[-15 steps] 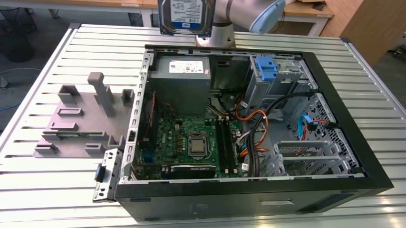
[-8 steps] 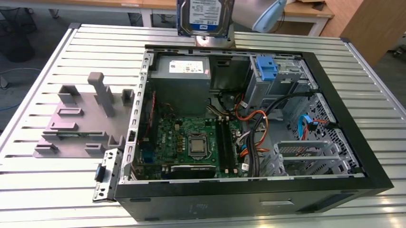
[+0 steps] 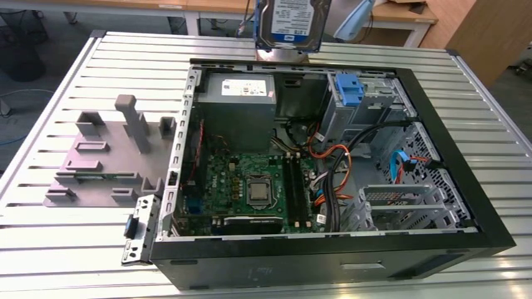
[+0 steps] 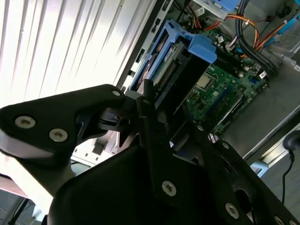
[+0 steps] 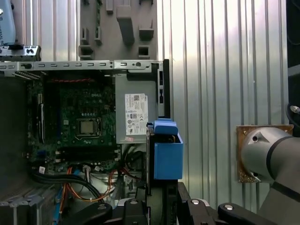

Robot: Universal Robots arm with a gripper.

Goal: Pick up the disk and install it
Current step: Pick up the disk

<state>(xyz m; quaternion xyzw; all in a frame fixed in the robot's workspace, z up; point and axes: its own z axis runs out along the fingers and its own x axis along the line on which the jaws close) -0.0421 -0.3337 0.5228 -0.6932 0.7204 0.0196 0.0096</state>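
Note:
The disk point(image 3: 291, 22) is a silver-grey drive with a white-and-blue label, hanging upright in the air over the far wall of the open computer case point(image 3: 490, 243) in the exterior view. In both wrist views its blue plastic bracket point(image 5: 168, 152) sticks out ahead of my black gripper point(image 5: 157, 206), which is shut on the disk point(image 4: 176, 65). Beyond it lie the case's green board and the ribbed table. The drive bay with a bare blue latch point(image 3: 349, 90) sits in the case's far corner, on the exterior view's right of the disk.
Inside the case are a grey metal box with a white sticker point(image 3: 241, 93), a green board point(image 3: 249, 187), orange and black cables point(image 3: 337, 162) and a metal cage point(image 3: 407, 205). A grey fixture with posts point(image 3: 108, 156) stands on the slatted table point(image 3: 66, 249) beside the case.

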